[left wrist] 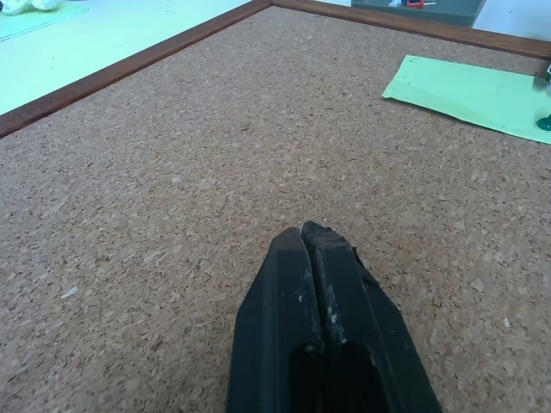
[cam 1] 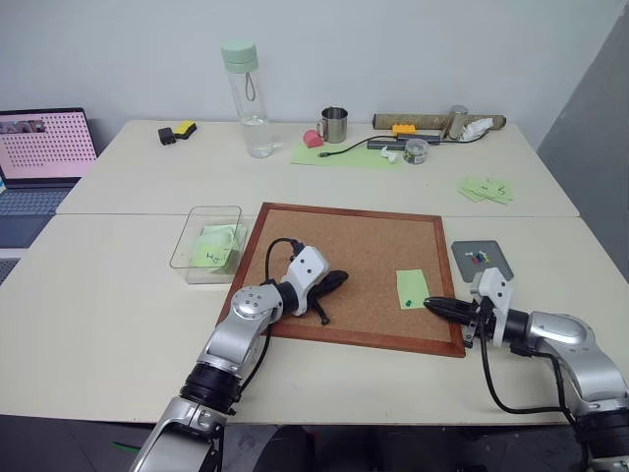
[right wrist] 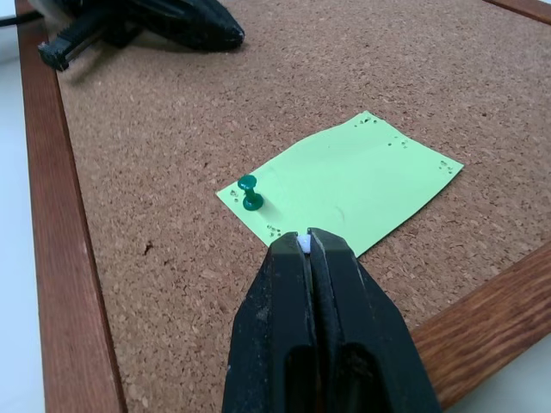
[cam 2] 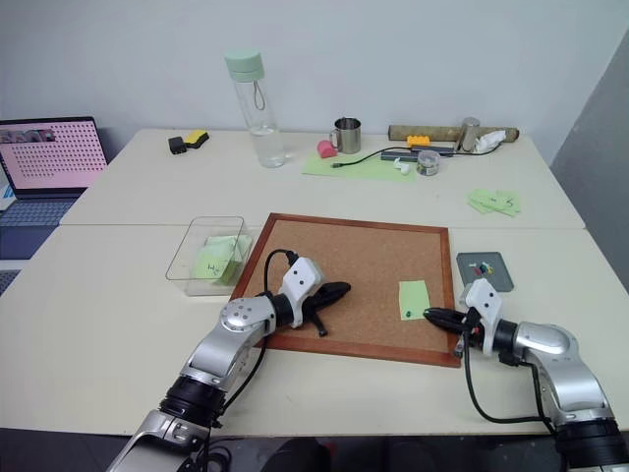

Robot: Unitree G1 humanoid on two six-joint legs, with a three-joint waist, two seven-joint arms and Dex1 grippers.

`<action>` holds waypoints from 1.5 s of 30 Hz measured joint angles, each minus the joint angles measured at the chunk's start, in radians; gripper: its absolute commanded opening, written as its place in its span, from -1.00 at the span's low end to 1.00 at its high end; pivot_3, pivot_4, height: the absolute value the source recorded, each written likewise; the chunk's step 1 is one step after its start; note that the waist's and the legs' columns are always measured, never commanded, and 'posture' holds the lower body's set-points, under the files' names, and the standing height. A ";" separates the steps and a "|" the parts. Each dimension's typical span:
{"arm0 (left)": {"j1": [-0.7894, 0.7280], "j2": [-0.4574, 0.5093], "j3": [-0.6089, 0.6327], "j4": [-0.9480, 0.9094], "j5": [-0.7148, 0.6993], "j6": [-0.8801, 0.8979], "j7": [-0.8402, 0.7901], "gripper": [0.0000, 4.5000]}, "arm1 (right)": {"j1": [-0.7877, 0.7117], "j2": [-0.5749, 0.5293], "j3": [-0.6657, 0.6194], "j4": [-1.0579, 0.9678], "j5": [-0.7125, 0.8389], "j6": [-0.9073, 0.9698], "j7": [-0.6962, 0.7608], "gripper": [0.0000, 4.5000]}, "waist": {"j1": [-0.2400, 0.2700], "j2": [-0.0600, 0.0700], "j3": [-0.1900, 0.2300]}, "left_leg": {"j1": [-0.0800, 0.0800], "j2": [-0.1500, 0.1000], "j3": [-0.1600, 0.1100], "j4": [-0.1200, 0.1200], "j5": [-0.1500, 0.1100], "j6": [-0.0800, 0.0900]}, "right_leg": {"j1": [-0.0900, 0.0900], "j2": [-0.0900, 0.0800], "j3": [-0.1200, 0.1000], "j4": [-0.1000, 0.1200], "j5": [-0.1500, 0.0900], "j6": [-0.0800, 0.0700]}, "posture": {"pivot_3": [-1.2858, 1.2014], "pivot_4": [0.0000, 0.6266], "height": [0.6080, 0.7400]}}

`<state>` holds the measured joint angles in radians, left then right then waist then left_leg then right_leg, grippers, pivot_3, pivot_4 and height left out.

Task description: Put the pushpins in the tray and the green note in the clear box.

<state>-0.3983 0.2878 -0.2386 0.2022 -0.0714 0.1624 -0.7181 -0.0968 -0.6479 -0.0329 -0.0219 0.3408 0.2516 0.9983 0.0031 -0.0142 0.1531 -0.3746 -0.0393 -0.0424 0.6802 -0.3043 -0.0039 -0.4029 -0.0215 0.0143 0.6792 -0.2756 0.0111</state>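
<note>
Note (right wrist: 344,181) flat on corkboard (cam 1: 344,246), green pin (right wrist: 250,192) upright.

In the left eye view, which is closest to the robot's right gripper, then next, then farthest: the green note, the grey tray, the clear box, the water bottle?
From the right gripper:
1. Green note, on the corkboard just beyond the fingertips.
2. Grey tray, on the table right of the corkboard.
3. Clear box, across the corkboard, off its left edge.
4. Water bottle, far back on the rear table.

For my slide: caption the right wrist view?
Shut right end effector at green note, green pushpin still pinned on corkboard.
</note>
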 measured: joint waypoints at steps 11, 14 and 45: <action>0.004 0.000 -0.002 0.006 0.002 -0.005 0.009 -1.00 | -0.018 -0.014 -0.130 -0.139 0.130 0.113 -0.052 -1.00 | 0.000 0.000 -0.001 | 0.000 0.000 0.000 0.000 0.000 0.000 | 0.001 0.000 0.000 0.000 0.000 0.000 | 0.03 -0.52 1.00; 0.004 -0.001 -0.004 0.009 0.004 -0.014 0.009 -1.00 | -0.092 -0.022 -0.146 -0.079 0.101 0.125 -0.117 -1.00 | -0.002 0.001 -0.002 | 0.001 0.000 0.000 0.000 0.000 0.000 | 0.001 0.000 0.000 0.000 0.000 0.000 | 0.03 -0.52 1.00; 0.006 -0.002 -0.011 0.018 0.007 -0.022 0.018 -1.00 | -0.089 -0.121 -0.081 -0.012 -0.041 0.076 -0.068 0.67 | -0.002 0.002 -0.003 | 0.006 0.000 0.000 -0.001 0.000 0.001 | 0.007 0.000 0.000 -0.002 -0.001 0.002 | 0.03 -0.52 1.00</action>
<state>-0.3925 0.2861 -0.2499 0.2203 -0.0647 0.1406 -0.6996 -0.1862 -0.7690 -0.1139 -0.0341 0.2996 0.3275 0.9300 0.0008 -0.0122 0.1504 -0.3690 -0.0392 -0.0429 0.6790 -0.3047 -0.0033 -0.3959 -0.0213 0.0141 0.6777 -0.2767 0.0128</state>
